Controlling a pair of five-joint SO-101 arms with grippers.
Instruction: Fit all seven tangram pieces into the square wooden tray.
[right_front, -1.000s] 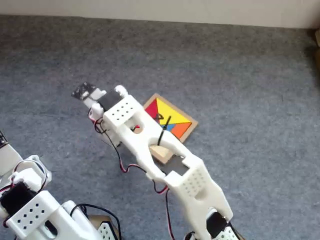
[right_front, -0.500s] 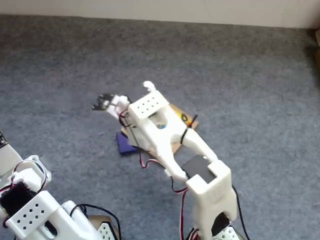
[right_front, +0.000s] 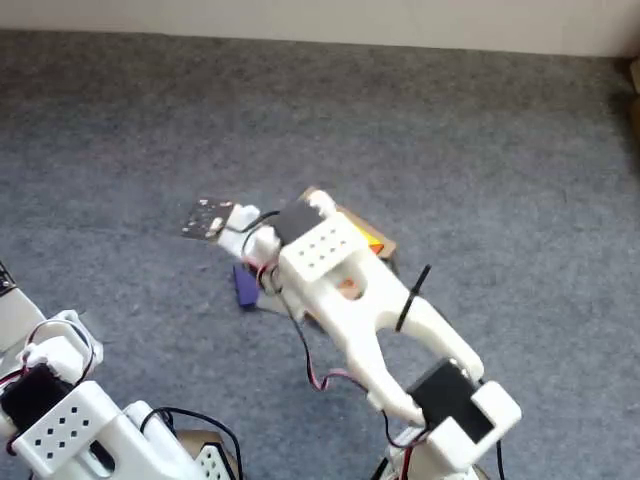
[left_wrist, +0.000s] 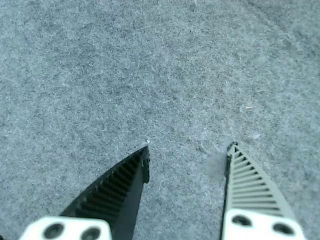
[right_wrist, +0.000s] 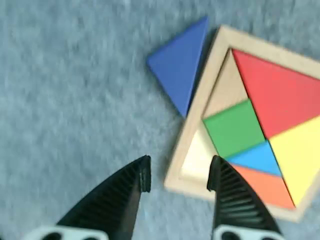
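Overhead, the right arm hid most of the tray. Its wrist view showed the red piece and green piece seated. The right gripper gaped, empty.

Right gripper hangs over the wooden tray's near corner, with the rim between its jaws. The loose triangle piece lies on the carpet just ahead, right beside the tray's outer edge.

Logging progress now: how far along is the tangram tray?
Done: red, yellow, green, light-blue and orange pieces sit in the tray. In hand: nothing; the right gripper hangs open near the tray's edge. Remaining: the blue triangle lies beside the tray, and bare wood gaps show.
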